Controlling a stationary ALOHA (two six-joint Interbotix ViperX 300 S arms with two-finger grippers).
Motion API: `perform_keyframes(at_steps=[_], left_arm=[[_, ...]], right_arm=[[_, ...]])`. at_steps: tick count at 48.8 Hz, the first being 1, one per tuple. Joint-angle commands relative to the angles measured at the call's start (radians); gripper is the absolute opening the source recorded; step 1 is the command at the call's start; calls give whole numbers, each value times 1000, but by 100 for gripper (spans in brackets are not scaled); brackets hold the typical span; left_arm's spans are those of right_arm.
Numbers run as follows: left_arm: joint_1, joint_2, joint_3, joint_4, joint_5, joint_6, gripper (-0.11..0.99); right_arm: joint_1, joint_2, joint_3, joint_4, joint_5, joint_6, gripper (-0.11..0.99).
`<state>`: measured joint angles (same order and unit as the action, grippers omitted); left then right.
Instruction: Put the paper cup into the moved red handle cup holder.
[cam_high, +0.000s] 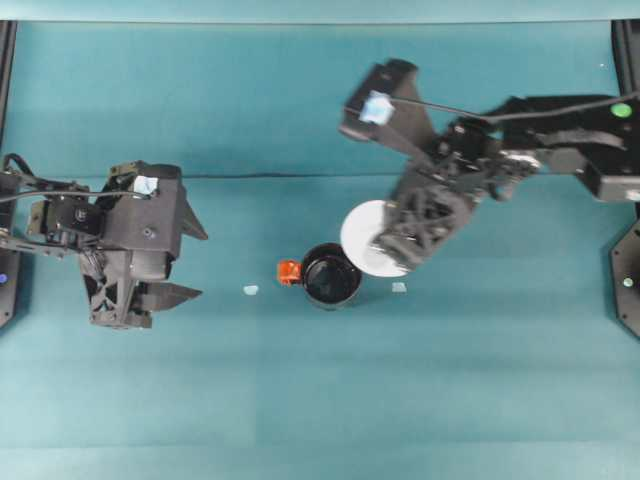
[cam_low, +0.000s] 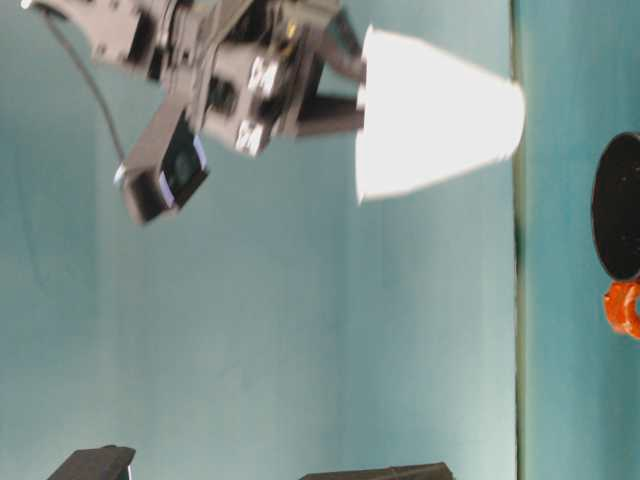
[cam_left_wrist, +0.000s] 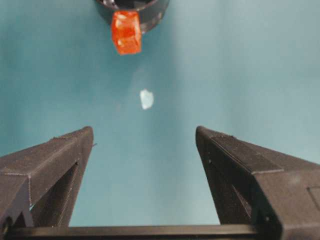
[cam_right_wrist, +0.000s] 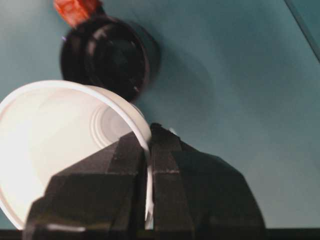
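Right gripper (cam_right_wrist: 148, 165) pinched the cup (cam_right_wrist: 55, 150) by its rim wall, airborne and tilted, base still short of the holder (cam_right_wrist: 107, 57) just beyond it, left gripper (cam_left_wrist: 145, 137) wide open, well apart.

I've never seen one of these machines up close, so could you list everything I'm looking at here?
paper cup: one, white, held in the air by its rim, just beside and above the cup holder.
red handle cup holder: one, glossy black with a red-orange tab handle, standing on the table near the middle, empty.
paper scraps: two, pale, on the table, one on the handle side of the holder, one on the other side.
table: one, teal.
left pincer: one, black, open, empty, facing the holder's handle from a distance.
right pincer: one, black, shut on the paper cup's rim.
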<state>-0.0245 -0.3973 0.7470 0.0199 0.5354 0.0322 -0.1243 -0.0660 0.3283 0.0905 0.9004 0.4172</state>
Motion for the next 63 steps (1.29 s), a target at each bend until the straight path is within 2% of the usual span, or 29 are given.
perform_keyframes(at_steps=[1,13,25,27,29,35,41,63], left_arm=[[0,-3,-9,3,-6,-2,90],[0,-3,-9,3,-6,-2,90],[0,3,-14,3,-6,-2,90],[0,5,-14,6,-6,-2,90],[0,8,-12,3,-6,-2,90],[0,12,-12,3,-6,-2,90],[0,15,-12,3,-6,-2,90],[0,18,-9,3,-6,-2,90]], right_arm=[[8,26,-57,-2,-2,0,-11],[12,109,-75,-3,-35,0,-11],[48,187,-57,-5,-118,0,-11],[51,193,-57,-9,-127,-2,-11],[52,201,-57,-15,-130,0,-11],[52,210,-57,-35,-133,0,-11],[52,216,-55,-46,-135,0,-11],[52,225,-32,-46,-160,-2,-10]])
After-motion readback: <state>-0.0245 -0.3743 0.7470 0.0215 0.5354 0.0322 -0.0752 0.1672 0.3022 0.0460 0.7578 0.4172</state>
